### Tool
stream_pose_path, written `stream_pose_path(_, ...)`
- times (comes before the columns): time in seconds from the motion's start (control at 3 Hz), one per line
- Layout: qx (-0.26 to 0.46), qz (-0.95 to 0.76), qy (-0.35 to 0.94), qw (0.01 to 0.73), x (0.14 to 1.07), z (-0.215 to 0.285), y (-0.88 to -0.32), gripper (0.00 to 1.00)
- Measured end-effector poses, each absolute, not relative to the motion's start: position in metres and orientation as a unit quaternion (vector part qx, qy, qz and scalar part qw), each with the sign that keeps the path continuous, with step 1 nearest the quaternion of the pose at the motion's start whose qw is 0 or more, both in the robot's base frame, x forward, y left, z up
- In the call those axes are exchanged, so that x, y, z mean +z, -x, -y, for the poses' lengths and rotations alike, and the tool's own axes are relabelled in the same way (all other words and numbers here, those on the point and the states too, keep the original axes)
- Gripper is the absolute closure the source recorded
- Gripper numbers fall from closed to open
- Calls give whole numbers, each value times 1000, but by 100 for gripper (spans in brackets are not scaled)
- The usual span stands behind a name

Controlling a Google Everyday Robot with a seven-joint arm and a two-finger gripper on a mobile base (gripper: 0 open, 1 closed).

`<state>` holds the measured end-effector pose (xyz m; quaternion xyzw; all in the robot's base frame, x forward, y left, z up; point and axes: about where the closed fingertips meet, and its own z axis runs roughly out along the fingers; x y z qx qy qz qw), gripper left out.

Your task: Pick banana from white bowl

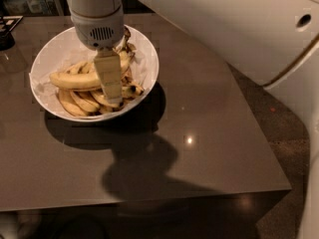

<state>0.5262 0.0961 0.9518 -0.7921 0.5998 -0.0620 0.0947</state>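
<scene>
The white bowl [147,54] stands at the back left of the dark table. The banana [72,80], long and yellow, lies across the bowl's middle on top of a bunch of smaller brown-spotted bananas [82,102]. My gripper [110,88] hangs from its grey-and-white wrist straight down into the bowl. Its cream-coloured tip sits over the banana and hides part of it, but not its right end. I cannot tell whether it touches the banana.
The table [199,148] is a dark glossy top with its front edge near and its right edge toward the speckled floor. A black object [6,36] stands at the far left. My white arm casing [239,29] fills the upper right.
</scene>
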Motion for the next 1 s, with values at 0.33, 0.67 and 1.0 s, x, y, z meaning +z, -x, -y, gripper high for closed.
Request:
stream_pose_path(0.33, -63, -585, 803, 95, 950, -108, -527, 20)
stream_pose_path(0.67, -62, -571, 813, 97, 947, -116, -526, 20)
stream_pose_path(1.0, -57, -563, 819, 96, 943, -121, -529, 31)
